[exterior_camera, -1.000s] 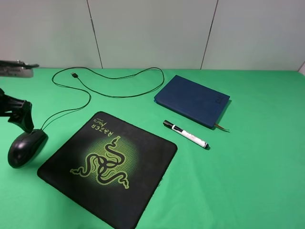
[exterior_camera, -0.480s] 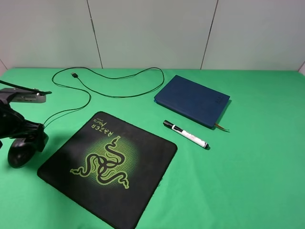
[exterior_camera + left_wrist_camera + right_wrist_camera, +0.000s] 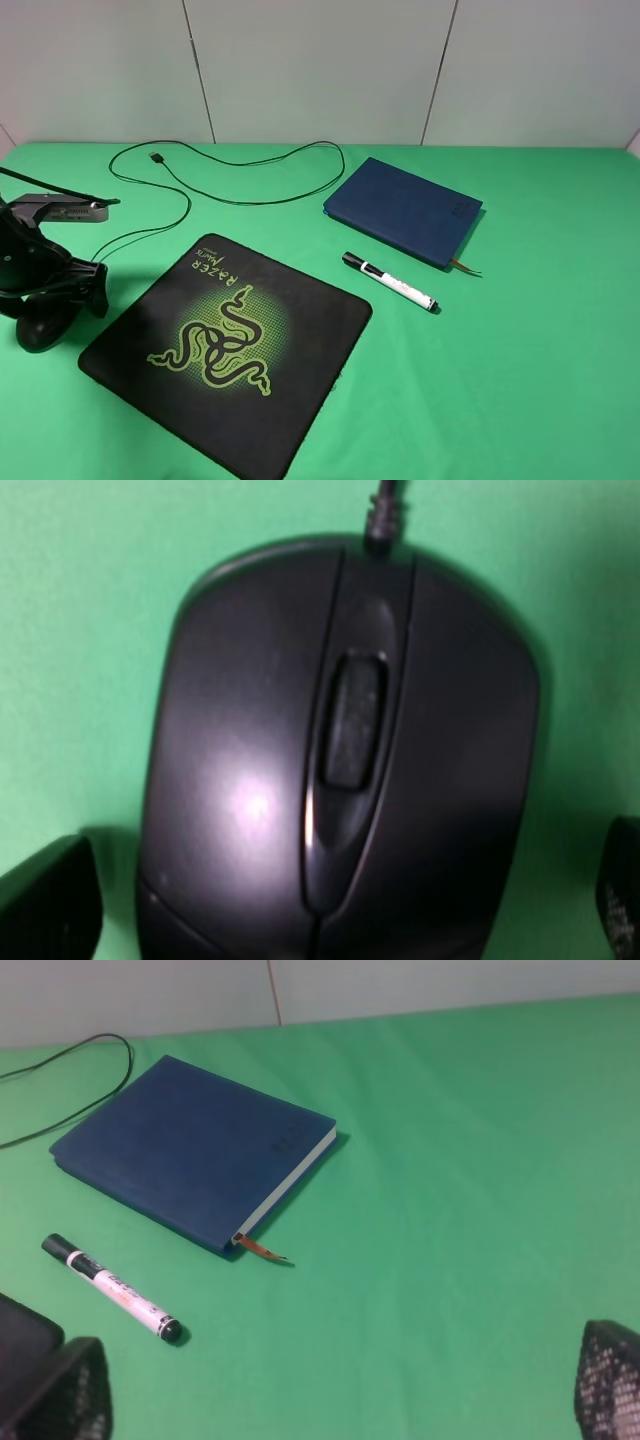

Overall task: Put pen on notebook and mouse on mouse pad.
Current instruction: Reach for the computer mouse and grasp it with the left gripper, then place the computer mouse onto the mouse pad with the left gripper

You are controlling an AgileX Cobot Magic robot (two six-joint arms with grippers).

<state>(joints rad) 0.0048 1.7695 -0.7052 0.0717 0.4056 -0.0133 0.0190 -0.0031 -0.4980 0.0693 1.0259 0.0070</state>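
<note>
Mouse (image 3: 335, 770): on the green surface (image 3: 540, 350), just beside the mouse pad (image 3: 230, 350), not yet on it; cable (image 3: 240, 200) looping toward the back.
Left hand (image 3: 335, 900): fingers wide apart, straddling the mouse's sides, low enough to close for a lift; nothing clamped.
Pen (image 3: 390, 282): lying near the notebook (image 3: 400, 210), not touching it.
Right hand (image 3: 330, 1390): spread apart, empty, well back from pen and notebook, likely waiting its turn.

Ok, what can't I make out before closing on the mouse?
Glossy black oval mouse: high view, mostly hidden under the left arm; left wrist view, rear cut off, blurred.
Left fingers: only tips show; mouse contact unclear.
Right fingers: tips only, right wrist view.
Dark blue hardcover notebook's embossed mark: too small.
</note>
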